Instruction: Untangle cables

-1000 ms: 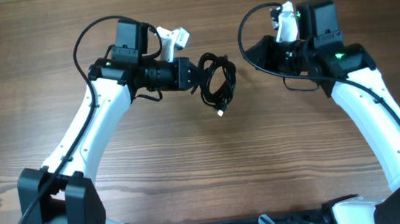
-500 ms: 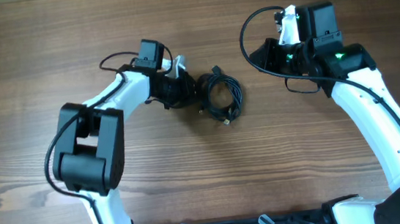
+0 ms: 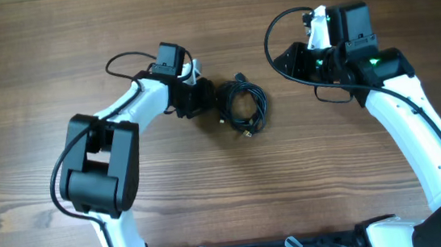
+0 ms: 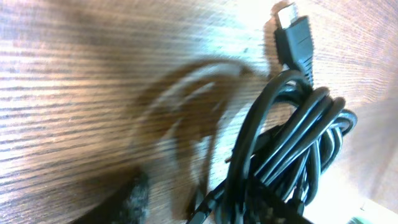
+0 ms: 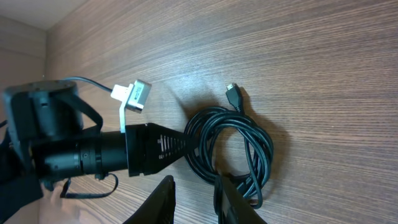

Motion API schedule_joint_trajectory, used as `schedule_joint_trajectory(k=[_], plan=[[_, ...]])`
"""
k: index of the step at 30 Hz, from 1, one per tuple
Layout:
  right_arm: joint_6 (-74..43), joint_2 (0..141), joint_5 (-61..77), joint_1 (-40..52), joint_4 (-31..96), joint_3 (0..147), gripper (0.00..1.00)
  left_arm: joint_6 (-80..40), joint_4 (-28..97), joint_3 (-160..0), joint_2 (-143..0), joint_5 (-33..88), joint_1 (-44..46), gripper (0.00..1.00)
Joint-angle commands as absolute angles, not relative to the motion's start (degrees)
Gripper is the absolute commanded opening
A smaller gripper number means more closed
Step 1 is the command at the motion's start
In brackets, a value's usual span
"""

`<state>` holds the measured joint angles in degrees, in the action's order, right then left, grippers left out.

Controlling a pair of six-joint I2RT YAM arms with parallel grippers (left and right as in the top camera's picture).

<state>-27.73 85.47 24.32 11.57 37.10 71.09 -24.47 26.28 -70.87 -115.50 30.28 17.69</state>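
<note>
Two hands: L hand (image 3: 210,102) opens at edge of cables (image 3: 245,106), R hand (image 5: 194,182) spread wide.

The wood-grain worktop (image 3: 29,69) carries one coiled bundle of black cables (image 3: 243,105), lying near its middle, slightly toward the far edge.

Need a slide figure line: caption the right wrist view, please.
Left gripper opens at the coiled black cables on the wooden table, one plug lying free.
</note>
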Motion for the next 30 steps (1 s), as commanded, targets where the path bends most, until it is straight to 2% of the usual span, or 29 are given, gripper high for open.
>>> schedule_joint_trajectory(k=[1, 8, 12, 14, 18, 24, 26, 30], plan=[[-26.89, 85.08, 23.57, 11.62, 37.17, 71.99, 0.23, -22.7, 24.53, -72.25, -112.97, 20.18, 21.23, 0.54], [-26.89, 85.08, 23.57, 11.62, 37.23, 71.99, 0.24, -19.27, 20.23, -72.25, -113.25, 12.64, 27.73, 0.55], [-26.39, 85.08, 23.55, 11.62, 37.82, 71.99, 0.24, -19.29, 21.06, -72.23, -113.25, 6.48, 29.82, 0.52], [-25.54, 85.08, 23.55, 11.62, 38.17, 71.99, 0.24, -19.29, 21.41, -72.23, -113.25, 6.28, 29.89, 0.47], [-25.5, 85.08, 23.55, 11.62, 38.44, 71.99, 0.24, -19.29, 21.67, -72.25, -113.25, 6.31, 29.71, 0.28], [-25.52, 85.19, 23.57, 11.62, 38.37, 71.99, 0.24, -19.94, 22.26, -72.25, -113.23, 6.59, 29.74, 0.09], [-25.54, 85.3, 23.59, 11.84, 37.95, 71.99, 0.24, -19.97, 22.55, -72.25, -113.23, 7.01, 29.74, 0.04], [-25.69, 85.47, 23.59, 13.47, 36.82, 71.99, 0.24, -19.92, 22.72, -72.25, -113.21, 11.16, 29.65, 0.04]])
